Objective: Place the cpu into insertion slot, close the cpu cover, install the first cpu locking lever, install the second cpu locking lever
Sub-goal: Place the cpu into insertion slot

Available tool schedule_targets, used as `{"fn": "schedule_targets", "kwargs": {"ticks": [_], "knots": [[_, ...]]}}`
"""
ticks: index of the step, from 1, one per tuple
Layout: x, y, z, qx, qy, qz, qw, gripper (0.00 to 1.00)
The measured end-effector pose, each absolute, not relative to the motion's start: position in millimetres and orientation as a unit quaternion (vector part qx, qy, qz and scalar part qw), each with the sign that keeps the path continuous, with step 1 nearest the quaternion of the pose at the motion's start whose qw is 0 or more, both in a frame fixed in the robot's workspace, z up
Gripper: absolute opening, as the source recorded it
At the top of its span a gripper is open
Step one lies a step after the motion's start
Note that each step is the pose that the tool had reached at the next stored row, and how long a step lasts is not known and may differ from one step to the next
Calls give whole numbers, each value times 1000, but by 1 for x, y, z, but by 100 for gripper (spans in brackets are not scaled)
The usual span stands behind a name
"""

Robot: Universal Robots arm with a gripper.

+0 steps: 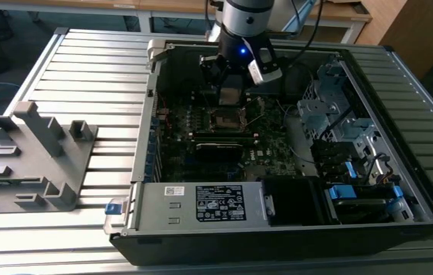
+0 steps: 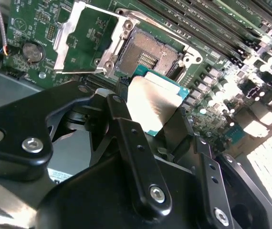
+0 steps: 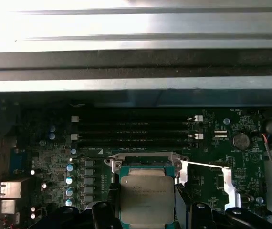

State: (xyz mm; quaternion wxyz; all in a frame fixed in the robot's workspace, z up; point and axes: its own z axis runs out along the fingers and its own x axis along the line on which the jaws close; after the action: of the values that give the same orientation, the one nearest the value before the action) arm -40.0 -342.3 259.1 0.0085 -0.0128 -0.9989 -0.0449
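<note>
On the table (image 1: pixel 86 51), inside the open computer case (image 1: pixel 277 243), the cpu cover (image 2: pixel 83 38) stands flipped open off to one side of the pincer (image 2: pixel 151 117). The bare insertion slot (image 2: pixel 149 53) lies just ahead of and below it, near but apart. The pincer is pinching the cpu (image 2: pixel 150 98) by two opposite edges, metal top up.

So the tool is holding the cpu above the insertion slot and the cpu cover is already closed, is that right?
Not quite: the cpu cover is swung open beside the insertion slot, as the second wrist view shows. The tool does hold the cpu above it.
</note>
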Motion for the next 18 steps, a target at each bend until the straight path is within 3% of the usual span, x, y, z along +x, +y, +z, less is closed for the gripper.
{"fn": "schedule_targets", "kwargs": {"ticks": [18], "knots": [[-43, -343, 233, -13, -999, -45, 8, 54]]}}
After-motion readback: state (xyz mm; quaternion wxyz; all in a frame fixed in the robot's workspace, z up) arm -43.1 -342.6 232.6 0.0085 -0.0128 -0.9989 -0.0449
